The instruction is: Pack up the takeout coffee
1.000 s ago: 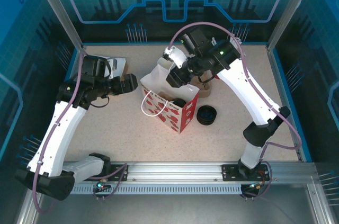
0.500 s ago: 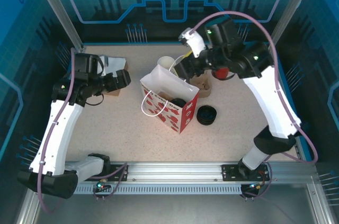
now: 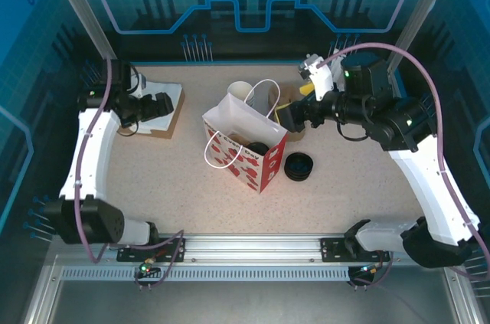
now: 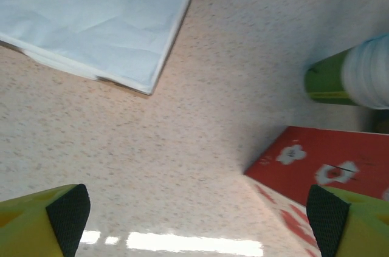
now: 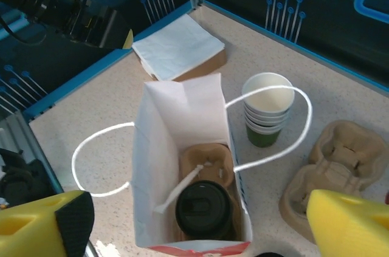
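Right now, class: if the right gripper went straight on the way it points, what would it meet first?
The right gripper would probably meet the paper bag first, at its open top. The lidded takeout coffee sits inside, beyond that. Depth is unclear.

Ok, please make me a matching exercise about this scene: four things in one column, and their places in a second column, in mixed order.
Things:
1. lidded cup
2. stack of open cups
3. loose black lids
4. white napkins

Places, as seen from the top view:
A. far left part of the table
B. inside the bag
C. just behind the bag
D. beside the bag, on its right

Pairs: 1-B, 2-C, 3-D, 4-A
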`<state>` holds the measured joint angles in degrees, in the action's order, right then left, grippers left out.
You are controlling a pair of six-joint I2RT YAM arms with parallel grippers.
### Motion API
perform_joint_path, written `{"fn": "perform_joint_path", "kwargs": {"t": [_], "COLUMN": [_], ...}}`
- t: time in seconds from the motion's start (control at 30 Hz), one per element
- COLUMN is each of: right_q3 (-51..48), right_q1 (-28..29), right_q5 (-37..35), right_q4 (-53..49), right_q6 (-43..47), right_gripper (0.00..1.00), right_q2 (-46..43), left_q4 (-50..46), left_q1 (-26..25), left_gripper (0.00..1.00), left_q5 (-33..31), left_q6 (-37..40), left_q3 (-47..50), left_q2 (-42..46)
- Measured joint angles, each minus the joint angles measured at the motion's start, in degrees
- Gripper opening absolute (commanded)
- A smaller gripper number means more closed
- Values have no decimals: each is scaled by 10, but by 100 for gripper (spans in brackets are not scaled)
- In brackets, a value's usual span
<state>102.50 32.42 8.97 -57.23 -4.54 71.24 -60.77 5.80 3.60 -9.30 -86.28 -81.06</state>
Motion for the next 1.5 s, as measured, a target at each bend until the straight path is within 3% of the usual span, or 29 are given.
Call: {"fn": "perform_joint_path", "kwargs": {"t": [0.23,0.57,0.83,1.5], "right_q3": [-99,-153,-172,-174], "right_q1": [-33,-56,-70,-77], "right_q5": [-11,-17,-23,-25], "right_q4": [44,61,64,64], "right_q6": [-11,-17,-17,-17], "right_gripper": [100,100,100,100], "right_q2": [-76,-114,-119,-120], "left_q4": [4,112,179,264], "left_q1": [23,118,168,183], "left_gripper": [93,77,67,57], "left_q5": [-7,105,174,209], "left_q6": [3,-146,-223,-283], "left_q3": [-5,60,99,121], "left_q2": [-96,-136,-168,-235]}}
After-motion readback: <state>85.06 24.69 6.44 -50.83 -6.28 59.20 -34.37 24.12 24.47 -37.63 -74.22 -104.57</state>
